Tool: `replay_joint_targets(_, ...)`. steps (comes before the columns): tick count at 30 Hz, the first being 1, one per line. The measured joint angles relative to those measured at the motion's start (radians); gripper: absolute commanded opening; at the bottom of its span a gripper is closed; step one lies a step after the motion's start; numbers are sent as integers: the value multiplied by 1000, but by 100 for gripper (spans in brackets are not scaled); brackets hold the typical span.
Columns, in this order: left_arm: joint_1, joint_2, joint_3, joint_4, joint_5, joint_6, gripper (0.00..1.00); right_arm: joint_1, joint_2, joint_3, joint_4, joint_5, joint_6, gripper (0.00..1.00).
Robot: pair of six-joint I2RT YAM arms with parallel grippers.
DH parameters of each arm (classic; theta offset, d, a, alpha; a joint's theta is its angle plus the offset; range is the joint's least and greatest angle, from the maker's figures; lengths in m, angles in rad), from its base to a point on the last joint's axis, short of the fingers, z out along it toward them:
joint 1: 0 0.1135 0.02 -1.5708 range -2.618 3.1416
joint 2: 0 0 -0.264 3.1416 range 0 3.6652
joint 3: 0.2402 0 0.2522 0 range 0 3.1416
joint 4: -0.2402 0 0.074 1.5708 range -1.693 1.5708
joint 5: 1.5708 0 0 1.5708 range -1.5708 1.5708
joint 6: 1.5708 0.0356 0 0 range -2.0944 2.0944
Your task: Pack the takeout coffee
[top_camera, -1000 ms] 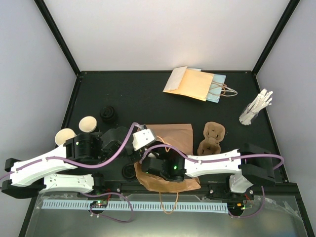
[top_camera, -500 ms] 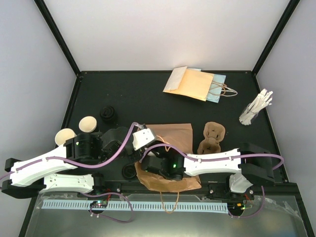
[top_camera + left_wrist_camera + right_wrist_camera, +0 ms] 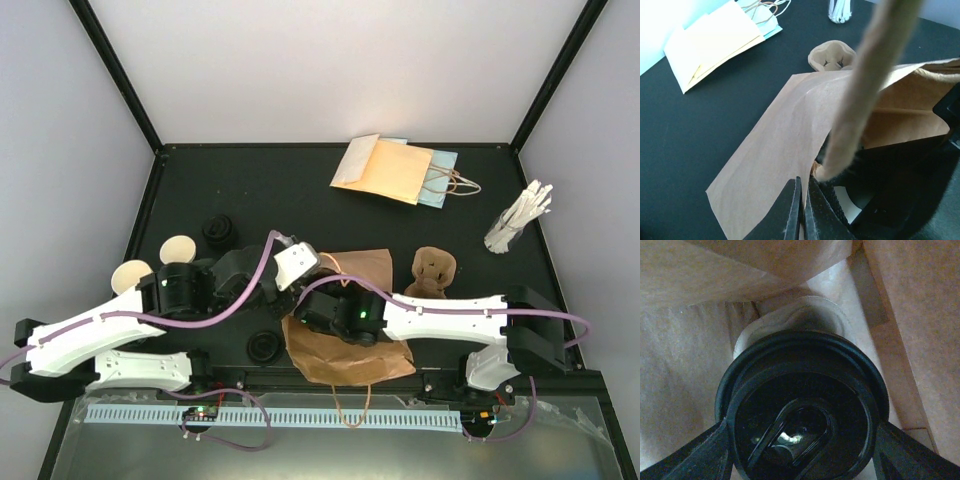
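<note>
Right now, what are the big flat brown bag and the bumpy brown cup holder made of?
The flat brown bag looks like thin matte kraft paper: it creases and folds sharply. The bumpy brown cup holder looks like moulded paper pulp, probably: dull, thick-walled and rounded, with slits in its pockets.

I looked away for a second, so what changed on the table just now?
The right arm pushed farther from its base over the paper bag, now hiding part of the cup carrier; the left fingers moved away too, and the bag shifted. The two open cups and envelopes stayed put.
</note>
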Motion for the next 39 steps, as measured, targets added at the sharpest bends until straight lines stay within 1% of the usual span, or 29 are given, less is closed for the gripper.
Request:
replay_joint_targets(5, 74, 36, 35, 0, 87, -12, 2, -28, -10, 11, -27, -49, 0, 37)
replay_joint_targets(9, 203, 81, 76, 0, 206, -19, 2, -55, -11, 26, -38, -88, 0, 37)
replay_joint_targets(14, 320, 162, 146, -9, 345, -26, 2, -127, -11, 58, -60, -191, -21, 37)
replay_joint_targets(17, 386, 221, 202, -27, 410, -29, 6, -181, 0, 91, -81, -266, -35, 36)
replay_joint_targets(19, 429, 270, 251, -47, 451, -27, 10, -210, 18, 121, -99, -306, -45, 36)
replay_joint_targets(21, 469, 323, 302, -68, 481, -13, 16, -239, 42, 156, -118, -343, -52, 36)
replay_joint_targets(22, 490, 347, 323, -78, 493, -4, 20, -251, 51, 167, -125, -357, -57, 36)
replay_joint_targets(24, 527, 390, 364, -101, 508, 16, 32, -273, 69, 187, -138, -384, -69, 37)
replay_joint_targets(26, 565, 430, 407, -129, 518, 41, 50, -295, 87, 209, -146, -411, -74, 36)
replay_joint_targets(31, 641, 463, 464, -151, 516, 79, 85, -341, 132, 262, -168, -469, -89, 37)
replay_joint_targets(32, 648, 463, 471, -151, 515, 86, 94, -349, 141, 272, -173, -478, -94, 37)
replay_joint_targets(33, 655, 463, 481, -151, 508, 92, 98, -356, 151, 285, -180, -488, -97, 37)
replay_joint_targets(39, 662, 421, 526, -133, 444, 80, 99, -386, 210, 352, -209, -531, -117, 37)
